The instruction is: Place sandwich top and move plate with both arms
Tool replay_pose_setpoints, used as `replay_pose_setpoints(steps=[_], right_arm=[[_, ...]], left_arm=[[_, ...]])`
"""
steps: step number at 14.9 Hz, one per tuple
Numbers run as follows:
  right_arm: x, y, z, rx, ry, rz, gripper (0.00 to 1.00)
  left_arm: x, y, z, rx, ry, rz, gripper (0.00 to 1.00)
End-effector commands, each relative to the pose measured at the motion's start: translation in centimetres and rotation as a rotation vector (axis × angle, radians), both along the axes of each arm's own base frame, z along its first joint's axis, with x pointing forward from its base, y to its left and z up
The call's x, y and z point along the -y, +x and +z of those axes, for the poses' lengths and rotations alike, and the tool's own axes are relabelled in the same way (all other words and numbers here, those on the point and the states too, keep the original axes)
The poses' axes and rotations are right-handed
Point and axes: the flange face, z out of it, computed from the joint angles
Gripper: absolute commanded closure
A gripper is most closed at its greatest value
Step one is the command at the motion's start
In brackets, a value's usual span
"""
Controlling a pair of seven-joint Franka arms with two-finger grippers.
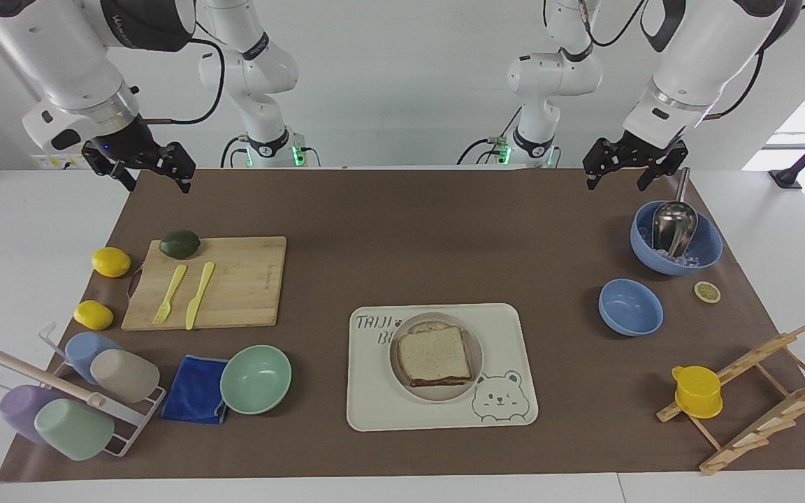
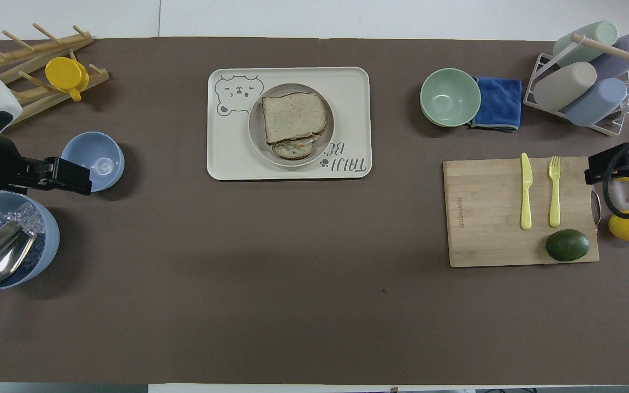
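The sandwich top [image 1: 434, 355] [image 2: 294, 116], a pale speckled bread slice, lies on the filled lower slice, whose edge pokes out on the robots' side. Both rest on the round beige plate [image 1: 437, 395] [image 2: 256, 132], which sits on the cream bear-printed tray [image 1: 507, 335] [image 2: 347, 93]. My left gripper [image 1: 615, 183] [image 2: 77, 177] hangs open and empty, high above the mat by the large blue ice bowl [image 1: 706, 255] [image 2: 47, 245]. My right gripper [image 1: 157, 185] [image 2: 593, 169] hangs open and empty, raised over the mat's corner at the right arm's end.
A small blue bowl [image 1: 629, 307], a lemon slice [image 1: 707, 291] and a wooden rack with a yellow cup [image 1: 696, 391] are at the left arm's end. A cutting board [image 1: 235, 279] with avocado, fork and knife, two lemons, a mint bowl [image 1: 256, 378], blue cloth and cup rack are at the right arm's end.
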Motion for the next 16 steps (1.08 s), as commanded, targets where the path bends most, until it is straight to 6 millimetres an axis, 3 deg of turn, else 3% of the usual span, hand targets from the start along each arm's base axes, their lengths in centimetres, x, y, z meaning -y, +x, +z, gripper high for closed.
replay_pose_setpoints(steps=[1,16], right_arm=[[0.24,-0.28,0.14,0.000,0.014,0.013,0.00],[0.25,-0.28,0.14,-0.001,0.013,0.013,0.00]], left_arm=[[-0.95,0.07,-0.13,0.002,0.014,-0.007,0.00],[-1.74,-0.02,0.80,0.022,0.012,0.018,0.00]])
